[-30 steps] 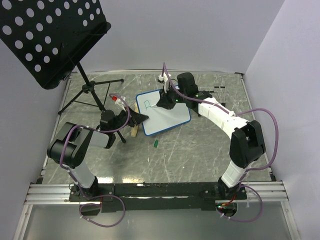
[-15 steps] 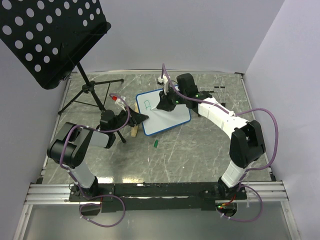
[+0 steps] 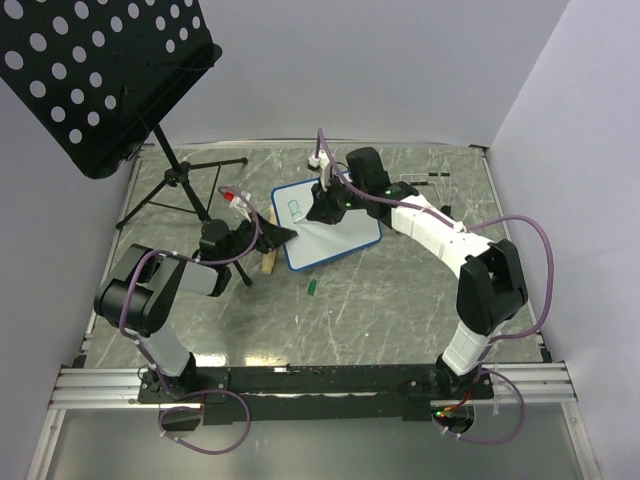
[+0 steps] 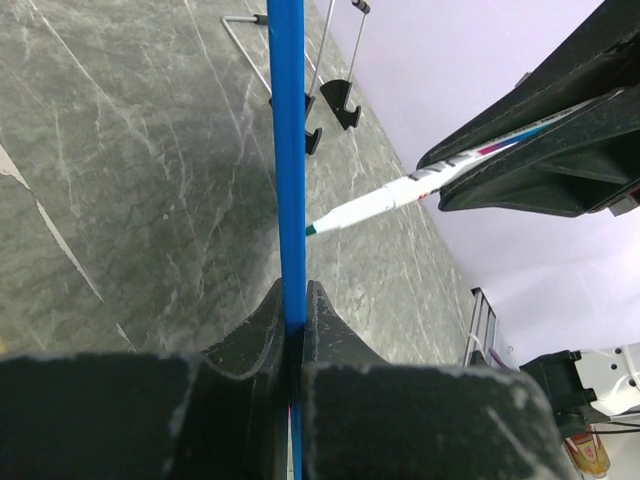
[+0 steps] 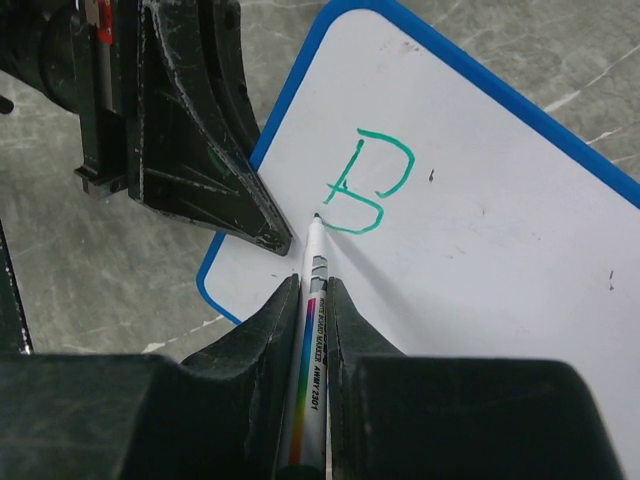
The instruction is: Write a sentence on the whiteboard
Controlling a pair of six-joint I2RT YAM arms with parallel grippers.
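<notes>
The whiteboard [image 3: 340, 232], white with a blue rim, is held tilted above the table; it also shows in the right wrist view [image 5: 480, 250]. A single green letter "B" [image 5: 365, 185] is all of the sentence on it, near its far left corner [image 3: 293, 209]. My right gripper [image 5: 313, 290] is shut on a white marker [image 5: 312, 330], whose tip sits at the lower left of the "B". My left gripper [image 3: 280, 236] is shut on the board's blue left edge [image 4: 288, 150]. The marker [image 4: 400, 192] also shows in the left wrist view.
A black perforated music stand [image 3: 100, 70] on a tripod [image 3: 185, 185] stands at the back left. A green marker cap [image 3: 312, 287] lies in front of the board. A wooden block [image 3: 268, 261] sits under the left gripper. Metal wire clips [image 4: 330, 100] lie beyond the board.
My right gripper with the marker has moved a little left over the board, towards the "B". The left gripper and the board have not moved.
</notes>
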